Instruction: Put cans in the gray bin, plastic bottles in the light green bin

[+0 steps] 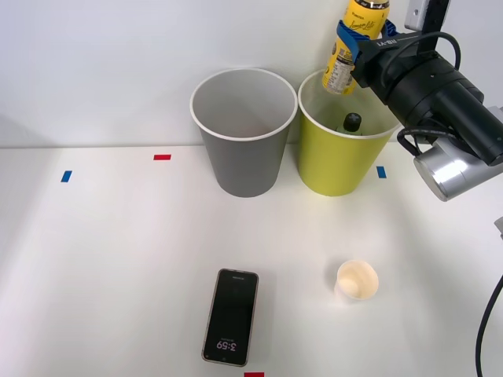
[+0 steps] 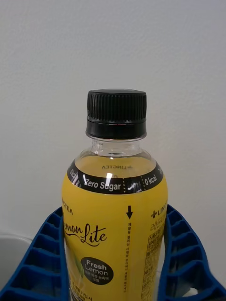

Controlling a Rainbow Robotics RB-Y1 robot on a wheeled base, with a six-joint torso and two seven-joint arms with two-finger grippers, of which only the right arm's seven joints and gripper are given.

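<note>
Gripper point(image 1: 357, 41) grips yellow bottle point(image 2: 114, 225).

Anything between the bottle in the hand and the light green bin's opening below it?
No. In the front view the yellow-label bottle hangs over the light green bin with bare air between; a dark bottle already lies inside.

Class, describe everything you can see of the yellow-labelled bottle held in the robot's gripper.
The yellow-labelled bottle is a small clear plastic bottle with a ribbed black screw cap, closed, and a yellow wrap reading "Zero Sugar", "Lite" and "Fresh Lemon" on a black band and badge. Pale liquid shows at its shoulder. The blue ribbed fingers of the right gripper clamp its sides. In the front view it hangs tilted in the air above the back rim of the light green bin, touching only the gripper.
</note>
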